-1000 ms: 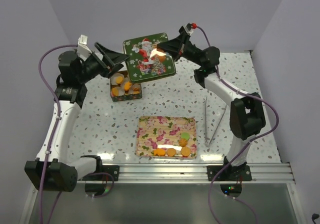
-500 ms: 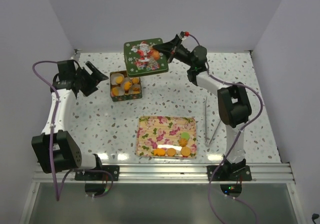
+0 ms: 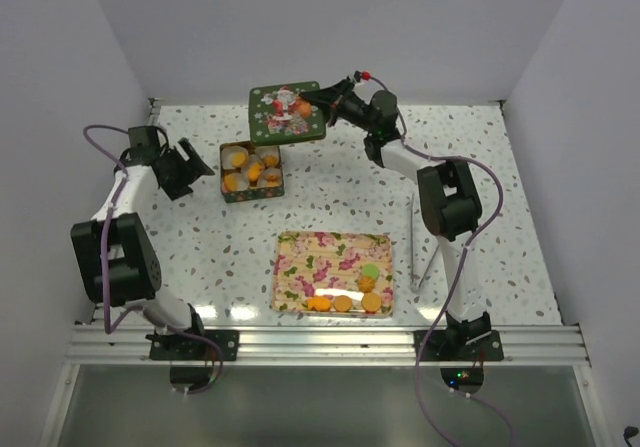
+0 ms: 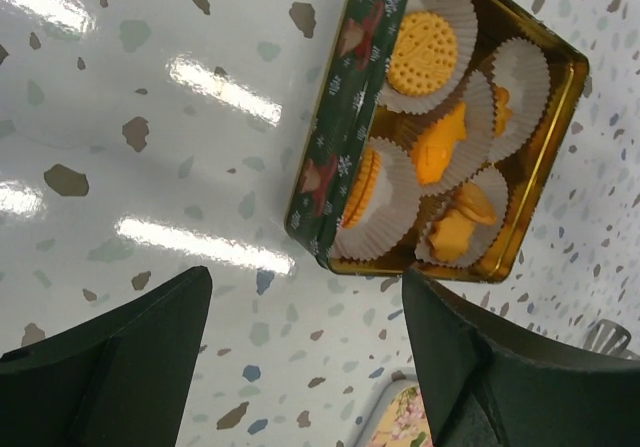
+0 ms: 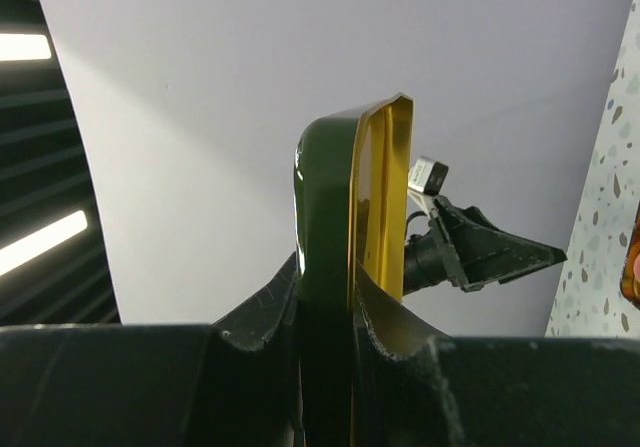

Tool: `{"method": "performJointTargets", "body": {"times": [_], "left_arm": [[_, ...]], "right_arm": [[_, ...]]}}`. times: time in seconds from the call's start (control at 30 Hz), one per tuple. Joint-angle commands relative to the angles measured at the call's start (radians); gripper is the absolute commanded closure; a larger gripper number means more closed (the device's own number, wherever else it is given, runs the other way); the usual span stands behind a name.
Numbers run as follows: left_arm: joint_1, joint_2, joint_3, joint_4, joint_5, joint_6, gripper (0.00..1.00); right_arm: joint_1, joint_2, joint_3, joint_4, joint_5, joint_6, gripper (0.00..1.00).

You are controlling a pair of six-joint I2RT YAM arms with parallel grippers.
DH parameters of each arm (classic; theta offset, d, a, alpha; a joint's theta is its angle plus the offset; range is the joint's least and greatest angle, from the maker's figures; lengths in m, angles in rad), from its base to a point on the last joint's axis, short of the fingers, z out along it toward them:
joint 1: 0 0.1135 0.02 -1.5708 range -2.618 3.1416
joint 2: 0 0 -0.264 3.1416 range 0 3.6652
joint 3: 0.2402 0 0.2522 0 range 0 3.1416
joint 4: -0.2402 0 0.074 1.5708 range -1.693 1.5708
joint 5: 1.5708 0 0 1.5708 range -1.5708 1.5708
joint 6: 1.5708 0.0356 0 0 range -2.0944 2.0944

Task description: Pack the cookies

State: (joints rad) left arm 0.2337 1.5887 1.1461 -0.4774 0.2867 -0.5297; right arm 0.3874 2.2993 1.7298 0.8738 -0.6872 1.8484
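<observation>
Several orange-brown cookies (image 4: pixel 423 52) sit in white paper cups inside a green tin (image 4: pixel 330 147), also seen in the top view as the tin (image 3: pixel 252 170). More cookies (image 3: pixel 345 303), one of them pale green (image 3: pixel 371 271), lie on the floral tray (image 3: pixel 300 267). My left gripper (image 3: pixel 195 162) is open just left of the tin, and the left wrist view shows nothing in the gripper (image 4: pixel 305 367). My right gripper (image 3: pixel 312 100) is shut on the Santa lid (image 3: pixel 282 115), held in the air behind the tin. In the right wrist view the lid (image 5: pixel 350 207) shows edge-on in the gripper (image 5: pixel 350 317).
Thin metal tongs (image 3: pixel 415 237) lie right of the tray, near the right arm. The back wall stands close behind the raised lid. Speckled tabletop (image 3: pixel 200 257) shows between tin, tray and left arm.
The left arm has swung out left and dropped low beside the tin, jaws still open. The right arm has carried the lid back and lower, still gripping it.
</observation>
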Motion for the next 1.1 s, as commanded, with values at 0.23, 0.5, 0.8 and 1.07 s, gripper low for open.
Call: {"method": "performJointTargets", "body": {"times": [0.23,0.5,0.8,1.07], "left_arm": [[-0.004,0.229,0.105,0.223,0.029,0.000,0.29],[-0.103,0.361,0.244,0.260,0.005,-0.010,0.32],[-0.189,0.418,0.224,0.255,-0.032,-0.041,0.36],[-0.284,0.441,0.283,0.252,-0.014,-0.052,0.37]], "right_arm": [[0.005,-0.109,-0.142,0.073,-0.003,-0.026,1.00],[-0.022,-0.165,-0.179,0.074,-0.067,-0.032,1.00],[-0.079,-0.160,-0.167,0.079,-0.103,-0.021,1.00],[-0.081,-0.136,-0.159,0.093,-0.091,-0.023,1.00]]}}
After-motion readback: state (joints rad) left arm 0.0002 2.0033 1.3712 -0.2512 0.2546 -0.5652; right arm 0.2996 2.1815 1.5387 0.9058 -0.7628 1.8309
